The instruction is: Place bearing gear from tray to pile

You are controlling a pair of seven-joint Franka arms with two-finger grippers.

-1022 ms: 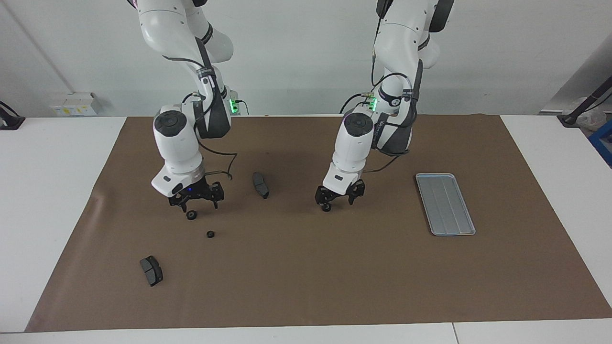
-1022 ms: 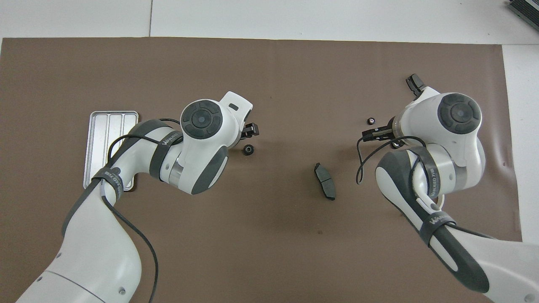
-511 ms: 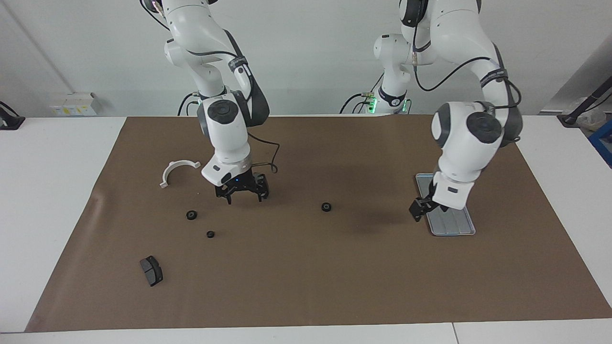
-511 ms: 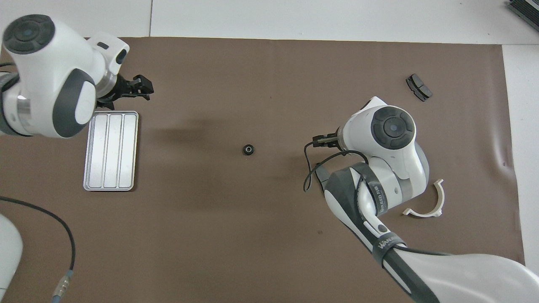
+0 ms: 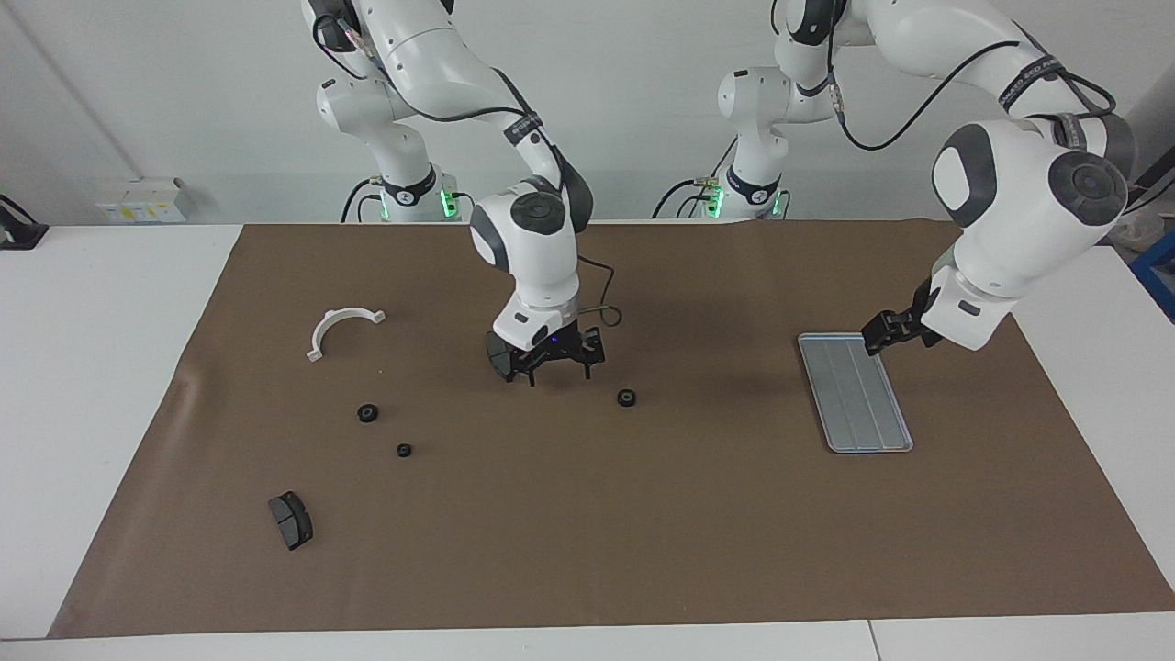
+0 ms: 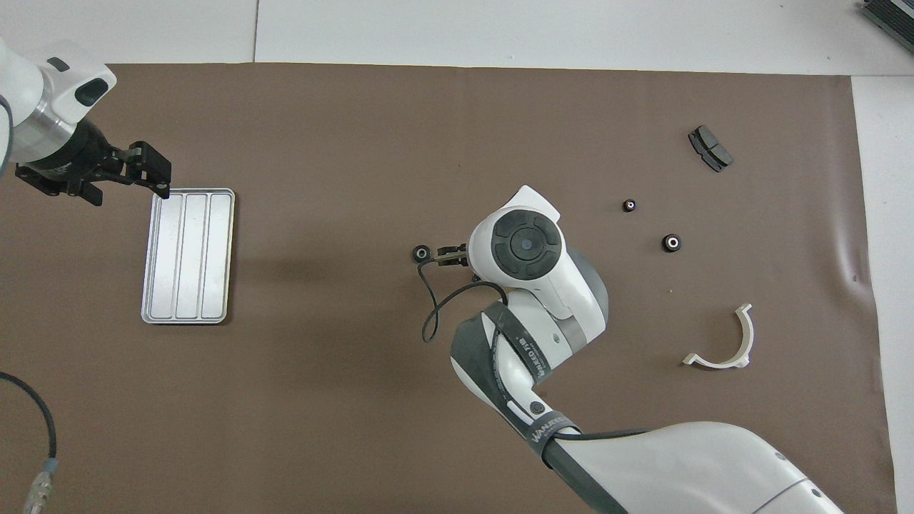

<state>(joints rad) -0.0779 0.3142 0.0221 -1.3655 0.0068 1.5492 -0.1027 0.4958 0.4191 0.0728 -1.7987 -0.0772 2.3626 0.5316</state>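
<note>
The mat (image 5: 587, 514) is plain brown on a white table (image 5: 92, 367). The tray (image 5: 855, 392) is silver-grey with lengthwise ridges. Three gears (image 5: 366, 413) (image 5: 403, 450) (image 5: 626, 397) are black. Two pads (image 5: 290, 520) (image 5: 497, 353) are dark grey. The bracket (image 5: 338, 328) is white. The arms (image 5: 542, 248) are white with dark grey joints and black cables.

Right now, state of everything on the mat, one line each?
tray: flat on the mat, nothing in it.
lone gear: on the mat mid-table, not held.
two pile gears: on the mat, apart.
brake pad: lying flat, untouched.
second pad: partly hidden by the right gripper.
white bracket: lying flat.
right gripper: open, low beside the lone gear.
left gripper: raised over the tray's end.
</note>
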